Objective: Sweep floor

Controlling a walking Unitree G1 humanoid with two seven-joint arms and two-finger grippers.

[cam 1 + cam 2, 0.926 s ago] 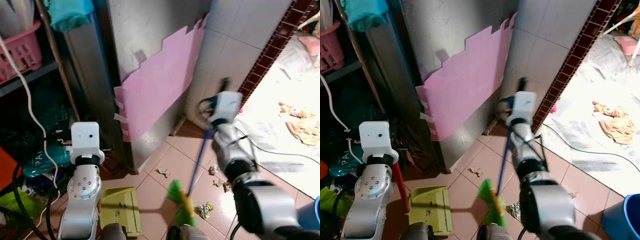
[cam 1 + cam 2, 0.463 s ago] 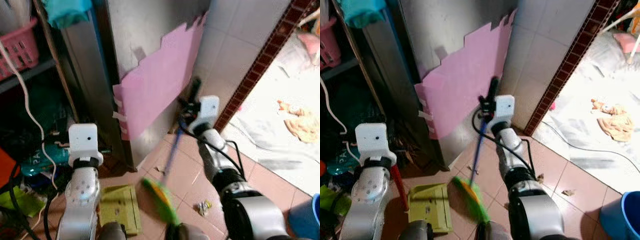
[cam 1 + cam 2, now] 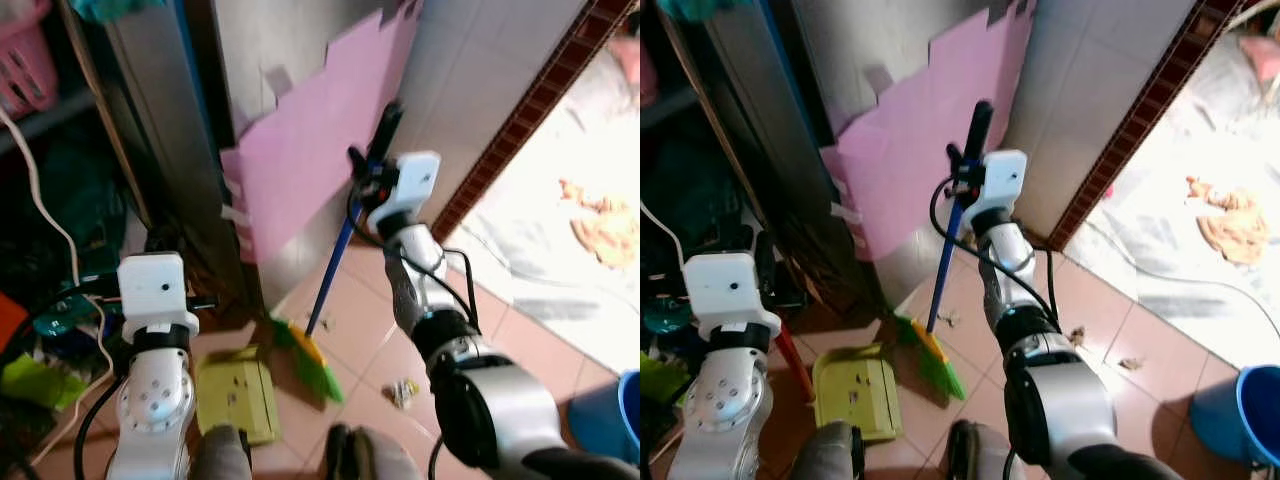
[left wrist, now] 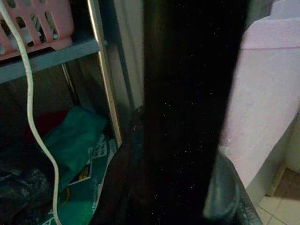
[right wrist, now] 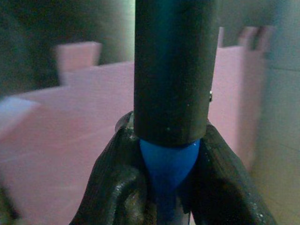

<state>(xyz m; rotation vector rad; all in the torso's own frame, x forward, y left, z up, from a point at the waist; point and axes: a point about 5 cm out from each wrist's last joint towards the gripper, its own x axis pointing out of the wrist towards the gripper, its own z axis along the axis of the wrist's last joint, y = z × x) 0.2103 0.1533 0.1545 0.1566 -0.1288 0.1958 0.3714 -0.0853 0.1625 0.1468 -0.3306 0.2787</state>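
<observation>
Broom (image 3: 943, 262) leans across the tiles, its green bristles (image 3: 932, 358) down just beside my yellow-green dustpan (image 3: 855, 398). My right gripper (image 5: 161, 180) is clamped on its blue shaft below the black grip. My left gripper (image 4: 180, 187) is clamped around a dark handle. Paper scraps (image 3: 404, 392) lie nearby.

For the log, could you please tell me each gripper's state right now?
Left gripper: shut on the dustpan handle.
Right gripper: shut on the broom.
</observation>
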